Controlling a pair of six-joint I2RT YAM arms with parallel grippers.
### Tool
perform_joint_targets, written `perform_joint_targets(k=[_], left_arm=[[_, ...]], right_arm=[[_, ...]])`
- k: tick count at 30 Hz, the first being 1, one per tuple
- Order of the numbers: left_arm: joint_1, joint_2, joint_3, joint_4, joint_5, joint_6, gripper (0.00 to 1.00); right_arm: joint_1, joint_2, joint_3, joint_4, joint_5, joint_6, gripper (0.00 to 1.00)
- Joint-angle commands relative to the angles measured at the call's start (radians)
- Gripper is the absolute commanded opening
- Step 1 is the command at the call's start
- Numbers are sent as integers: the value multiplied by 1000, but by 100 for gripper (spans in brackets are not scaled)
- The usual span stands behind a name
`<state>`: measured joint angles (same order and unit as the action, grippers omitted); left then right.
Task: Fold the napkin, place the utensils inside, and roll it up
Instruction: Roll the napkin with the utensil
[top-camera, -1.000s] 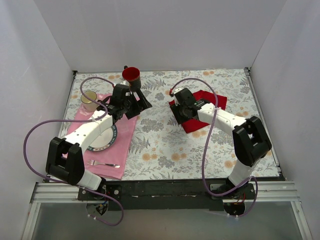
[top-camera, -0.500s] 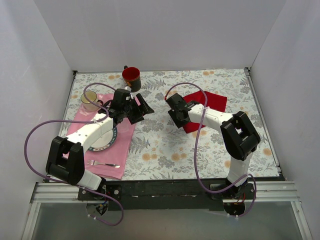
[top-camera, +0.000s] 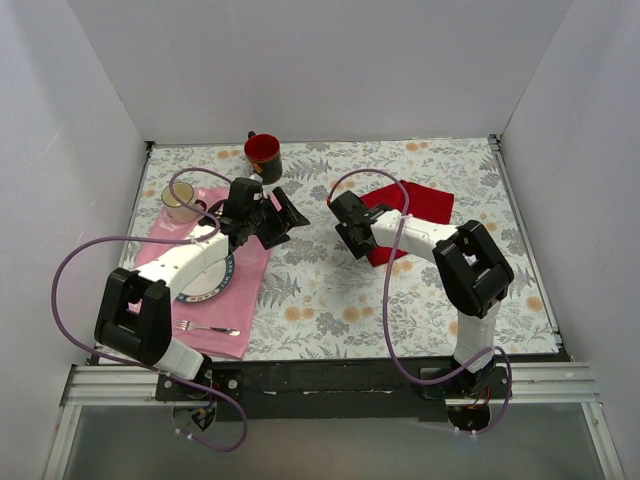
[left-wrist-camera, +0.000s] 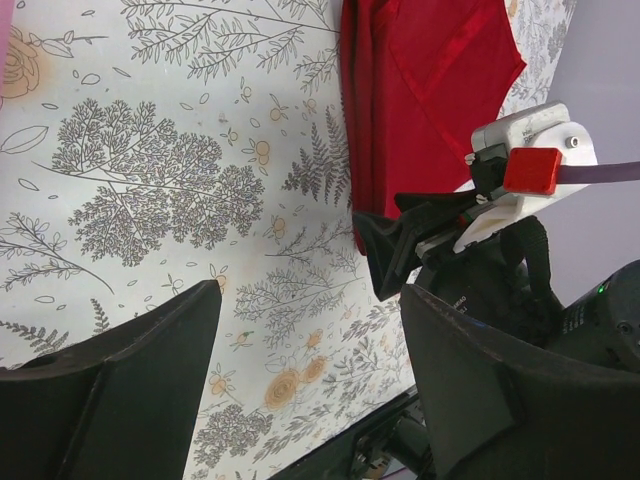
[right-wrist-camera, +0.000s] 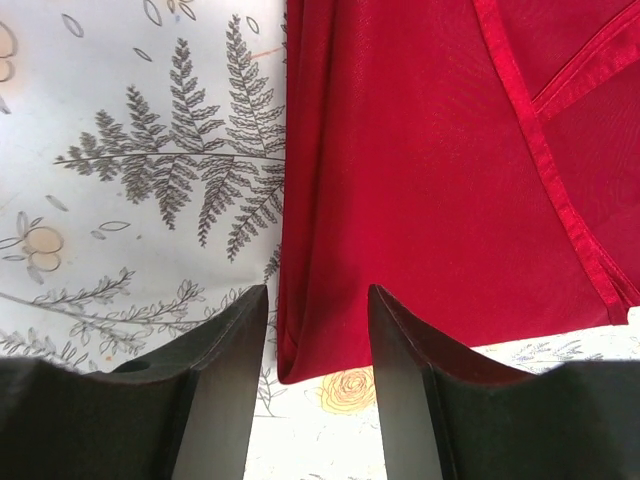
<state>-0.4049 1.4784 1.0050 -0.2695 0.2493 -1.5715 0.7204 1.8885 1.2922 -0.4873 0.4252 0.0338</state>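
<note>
right gripper (right-wrist-camera: 315, 300) hovers w/ jaws apart over an edge of the folded bright red cloth napkin (right-wrist-camera: 430, 170) – grasping nothing. left gripper (left-wrist-camera: 310, 300) also released, empty – above the floral-print tablecloth (left-wrist-camera: 150, 190).

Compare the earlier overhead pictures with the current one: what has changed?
The right gripper moved down at the napkin's left edge, jaws open, holding nothing. The left gripper hardly moved; napkin and pink placemat stayed put.

White-and-black arms (top-camera: 185, 265), purple cables (left-wrist-camera: 600, 171)
</note>
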Motion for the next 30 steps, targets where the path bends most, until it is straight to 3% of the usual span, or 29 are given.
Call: perform_joint_targets(k=[1,14,16,18,30], left_arm=[[3,16,14,13,27,-31,72],[3,85,23,50,59,-117,79],[3,106,27,65,74,-140,90],[3,124,41,69,90,-154,93],[8,240,58,170,172,-231,85]], right_arm=[[5,18,-5,41,44,-5,51],[5,43,-48,105,73,3,40],[7,41,-60,116,72,3,37],[7,43,-67,125,63,0,35],[7,20,-85,142,40,0,14]])
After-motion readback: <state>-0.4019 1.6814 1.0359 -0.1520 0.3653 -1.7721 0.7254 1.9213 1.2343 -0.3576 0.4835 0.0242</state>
